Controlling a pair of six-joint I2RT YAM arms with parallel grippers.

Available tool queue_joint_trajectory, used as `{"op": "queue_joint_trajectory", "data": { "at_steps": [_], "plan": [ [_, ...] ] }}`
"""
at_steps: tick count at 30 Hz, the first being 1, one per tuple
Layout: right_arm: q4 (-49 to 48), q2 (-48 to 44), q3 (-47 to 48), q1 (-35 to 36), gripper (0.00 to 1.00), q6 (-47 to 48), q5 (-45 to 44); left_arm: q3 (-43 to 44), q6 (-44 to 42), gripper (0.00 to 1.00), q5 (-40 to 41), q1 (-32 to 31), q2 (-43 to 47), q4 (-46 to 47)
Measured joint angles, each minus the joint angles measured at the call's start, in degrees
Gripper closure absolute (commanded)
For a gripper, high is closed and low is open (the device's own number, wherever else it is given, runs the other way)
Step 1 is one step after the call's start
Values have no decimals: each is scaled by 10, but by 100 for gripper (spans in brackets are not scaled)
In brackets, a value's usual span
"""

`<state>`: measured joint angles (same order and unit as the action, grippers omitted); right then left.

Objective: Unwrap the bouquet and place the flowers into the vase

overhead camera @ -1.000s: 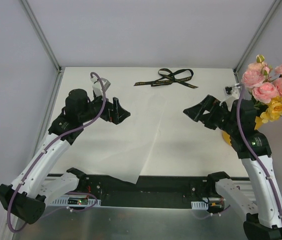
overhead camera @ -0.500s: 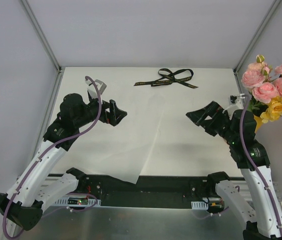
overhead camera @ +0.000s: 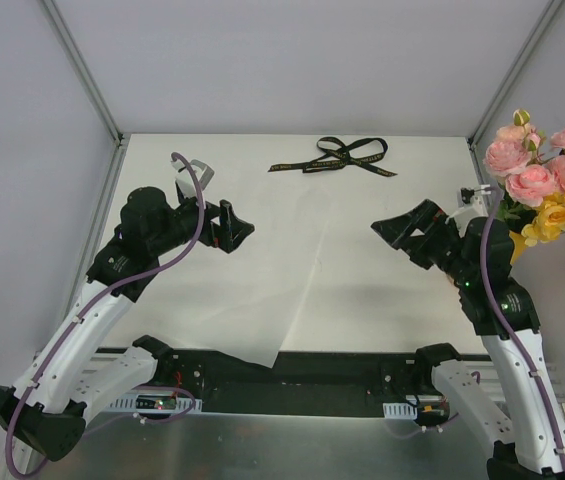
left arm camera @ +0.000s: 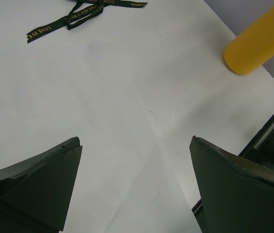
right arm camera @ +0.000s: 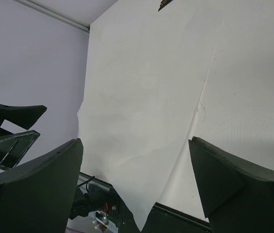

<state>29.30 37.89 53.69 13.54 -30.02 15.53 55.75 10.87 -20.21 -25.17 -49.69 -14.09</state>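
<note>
The flowers [overhead camera: 546, 183], pink and yellow blooms, stand at the table's far right edge, and their stems drop behind my right arm. Only a sliver of the yellow-orange vase [overhead camera: 515, 245] shows beside that arm; the left wrist view shows its lower tube [left arm camera: 258, 41] standing on the table. The bouquet's white paper [overhead camera: 262, 275] lies unfolded and flat, one corner hanging over the near edge [right arm camera: 141, 213]. My left gripper [overhead camera: 242, 222] [left arm camera: 136, 141] hovers open over the paper's left part. My right gripper [overhead camera: 390, 238] [right arm camera: 136, 141] hovers open to the paper's right. Both are empty.
The black ribbon [overhead camera: 342, 157] [left arm camera: 83, 12] lies tied in a bow near the back edge. White walls with metal corner posts close in the table on the left, back and right. The dark base rail [overhead camera: 292, 375] runs along the near edge.
Both arms have drawn back slightly, the left gripper shifting left and the right arm shifting right, uncovering less of the vase. Over the last half second they barely moved.
</note>
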Motion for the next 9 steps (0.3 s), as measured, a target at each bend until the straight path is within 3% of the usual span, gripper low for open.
{"op": "queue_joint_trajectory", "data": {
  "at_steps": [9],
  "plan": [
    [0, 0, 0, 0, 1, 0, 5, 0, 0, 1, 0, 0, 0, 0]
  ]
}}
